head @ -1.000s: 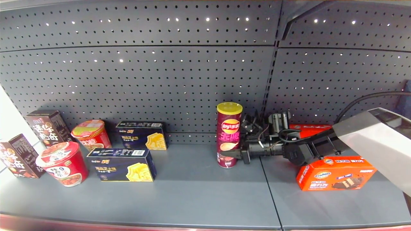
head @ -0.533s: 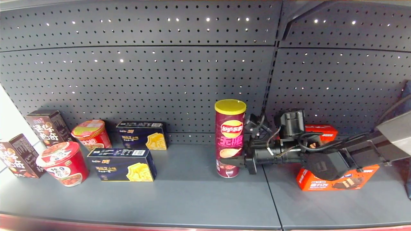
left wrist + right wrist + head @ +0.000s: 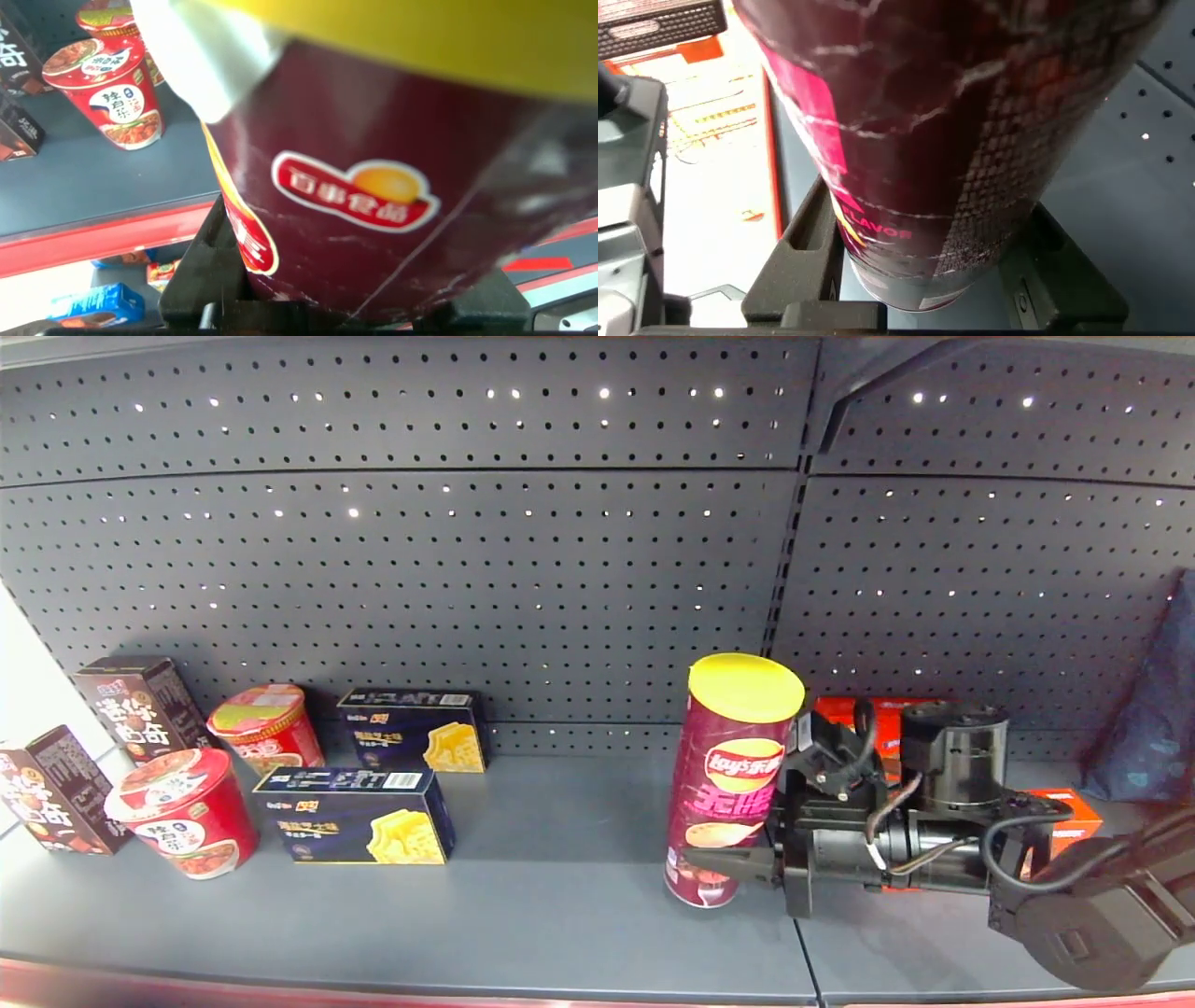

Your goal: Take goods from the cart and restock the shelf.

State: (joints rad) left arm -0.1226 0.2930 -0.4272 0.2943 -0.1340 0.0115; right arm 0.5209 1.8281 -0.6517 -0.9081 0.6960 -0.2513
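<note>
Round logo, pink characters on chip can (boxes, cups printed too).

Matte black all over; behind the right gripper, squat cylindrical housing, looped black cables, rounded joint beyond

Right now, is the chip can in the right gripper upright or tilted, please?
Tilted: the chip can leans, yellow lid right of its base.

Dark grey perforated back panel, light glinting through holes, grey shelf board, red edge
</note>
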